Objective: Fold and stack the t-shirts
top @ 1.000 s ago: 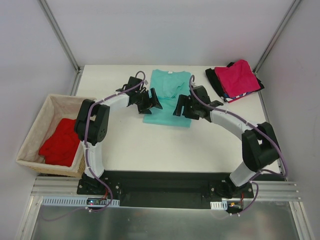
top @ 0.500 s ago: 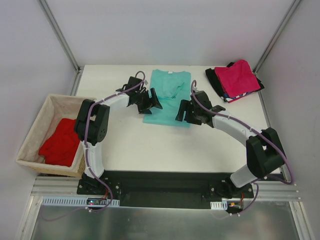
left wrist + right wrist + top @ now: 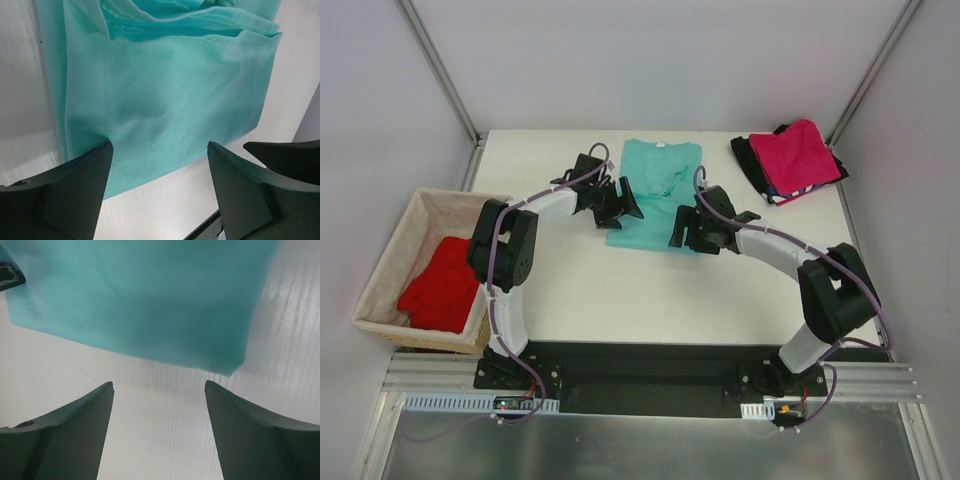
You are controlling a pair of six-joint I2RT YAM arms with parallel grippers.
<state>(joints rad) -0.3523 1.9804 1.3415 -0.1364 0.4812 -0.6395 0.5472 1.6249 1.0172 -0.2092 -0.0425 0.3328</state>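
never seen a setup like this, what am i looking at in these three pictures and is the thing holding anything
These are two robot arms bolted to the near edge of a white table. The wide picture looks down from above and behind them; the two close-ups come from a camera on each wrist, so the dark wedges at the bottom are that arm's own fingers. A teal-green t-shirt lies partly folded mid-table. The left gripper and right gripper hover at its near end, both open, holding nothing. At the far right corner sits a stack with a magenta-pink t-shirt on top of a black t-shirt. A wicker basket left of the table holds a red t-shirt.
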